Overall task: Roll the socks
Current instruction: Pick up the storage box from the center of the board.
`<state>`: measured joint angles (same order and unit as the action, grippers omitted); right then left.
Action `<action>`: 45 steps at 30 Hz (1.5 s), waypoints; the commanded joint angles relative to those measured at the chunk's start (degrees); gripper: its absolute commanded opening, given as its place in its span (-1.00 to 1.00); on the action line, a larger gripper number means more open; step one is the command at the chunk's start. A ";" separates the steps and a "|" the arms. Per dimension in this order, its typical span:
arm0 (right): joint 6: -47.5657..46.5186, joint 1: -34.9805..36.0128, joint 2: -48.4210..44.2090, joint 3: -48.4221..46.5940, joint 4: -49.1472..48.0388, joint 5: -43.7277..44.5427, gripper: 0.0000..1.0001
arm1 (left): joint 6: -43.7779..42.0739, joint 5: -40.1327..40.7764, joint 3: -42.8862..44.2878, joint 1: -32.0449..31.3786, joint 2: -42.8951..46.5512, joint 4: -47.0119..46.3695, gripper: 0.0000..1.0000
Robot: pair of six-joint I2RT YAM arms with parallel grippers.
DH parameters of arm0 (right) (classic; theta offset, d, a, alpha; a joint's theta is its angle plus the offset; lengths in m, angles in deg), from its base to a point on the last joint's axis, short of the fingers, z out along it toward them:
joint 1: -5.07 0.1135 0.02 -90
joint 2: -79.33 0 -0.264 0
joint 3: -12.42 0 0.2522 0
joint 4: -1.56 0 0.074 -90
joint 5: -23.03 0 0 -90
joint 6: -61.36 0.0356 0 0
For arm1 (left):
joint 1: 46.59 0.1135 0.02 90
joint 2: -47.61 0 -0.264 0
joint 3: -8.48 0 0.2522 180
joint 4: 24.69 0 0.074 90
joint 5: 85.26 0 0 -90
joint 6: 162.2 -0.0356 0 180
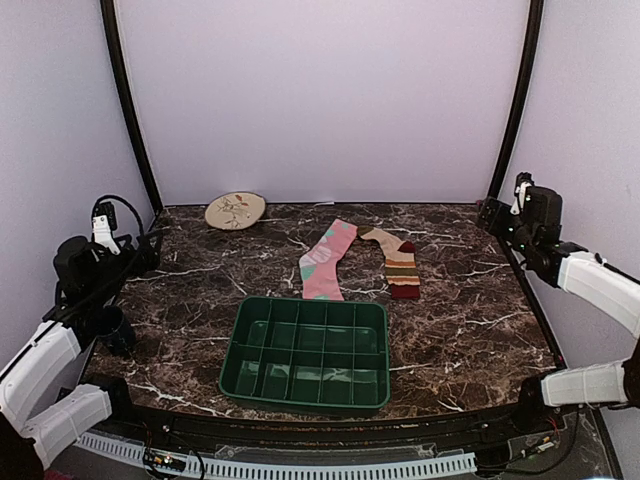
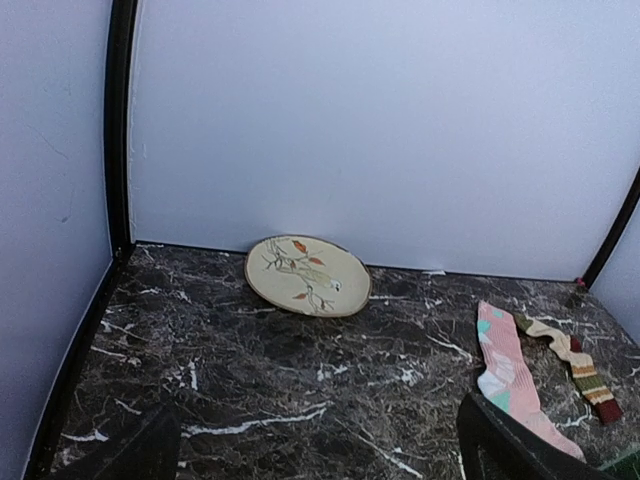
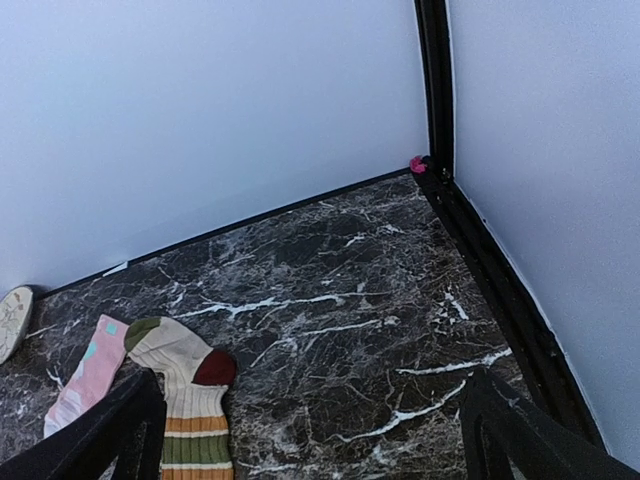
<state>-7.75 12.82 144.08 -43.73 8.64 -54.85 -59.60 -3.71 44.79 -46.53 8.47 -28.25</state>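
Two socks lie flat side by side on the dark marble table, behind the green tray. The pink sock with mint spots (image 1: 327,262) (image 2: 505,365) (image 3: 85,375) is on the left. On the right is the tan striped sock (image 1: 397,262) (image 2: 575,365) (image 3: 190,400), with a dark red heel and cuff. My left gripper (image 1: 138,252) (image 2: 320,450) hovers open at the table's left edge, far from the socks. At the back right corner my right gripper (image 1: 497,215) (image 3: 310,430) also stands open and holds nothing.
A green tray (image 1: 232,350) with several compartments sits at the front middle. A round cream plate (image 1: 236,210) (image 2: 308,275) with a bird design leans at the back left wall. White walls and black corner posts (image 1: 128,100) enclose the table.
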 commanded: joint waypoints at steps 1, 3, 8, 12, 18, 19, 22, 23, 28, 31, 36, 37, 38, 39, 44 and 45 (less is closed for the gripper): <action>-1.07 2.02 -5.15 -1.12 -1.59 2.30 0.99 | -3.75 0.39 3.51 -6.95 3.53 12.10 0.98; 0.34 1.92 -5.82 -0.89 -4.40 2.11 0.99 | -6.23 0.95 5.32 -12.01 3.62 15.50 0.98; 1.46 0.74 -3.17 -0.48 -12.39 -7.95 0.93 | -11.09 4.31 11.82 -25.92 -2.71 25.32 0.98; 1.01 2.25 4.68 -9.01 2.24 -2.00 0.77 | -12.12 5.68 16.06 -30.67 -9.11 31.47 0.98; 2.35 5.73 7.60 -11.38 11.73 6.49 0.74 | -11.95 8.57 19.75 -32.59 -14.82 37.80 0.98; 2.18 6.40 7.78 -11.33 12.15 6.77 0.73 | -11.93 7.99 20.37 -32.83 -15.47 38.51 0.98; 2.58 8.08 8.11 -11.21 13.92 8.39 0.73 | -11.44 7.30 21.80 -34.23 -18.26 41.32 0.97; 2.58 8.41 8.13 -11.00 14.11 8.51 0.73 | -11.24 7.15 22.33 -34.80 -19.59 42.46 0.96; 2.67 9.60 8.90 -11.09 15.93 9.14 0.71 | -9.13 5.74 25.48 -39.81 -25.26 46.58 0.86; 2.71 9.98 9.71 -11.68 17.45 9.49 0.70 | -7.72 8.01 27.14 -42.27 -28.22 48.67 0.83; 2.76 10.54 9.69 -11.51 17.95 9.60 0.70 | -4.36 13.28 29.94 -43.75 -32.69 52.13 0.51; 2.78 10.62 9.62 -11.45 18.01 9.52 0.70 | -3.58 14.49 30.29 -43.74 -33.62 52.17 0.44; 2.80 10.65 9.61 -11.40 18.11 9.47 0.69 | -2.84 15.58 30.59 -43.77 -34.28 52.02 0.39; 2.76 10.69 9.60 -11.40 18.26 9.45 0.69 | -2.28 15.83 30.81 -43.74 -35.17 51.85 0.33; 2.03 10.88 9.60 -11.32 18.54 9.73 0.69 | -1.18 14.40 32.76 -43.90 -41.38 52.83 0.12; 1.85 10.93 9.60 -11.31 18.59 9.71 0.69 | -1.29 13.76 33.03 -43.95 -42.36 52.76 0.09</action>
<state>-5.61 23.20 153.81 -53.64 27.46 -46.24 -62.38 10.04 76.07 -90.16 -31.68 22.00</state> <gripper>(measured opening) 0.846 0.565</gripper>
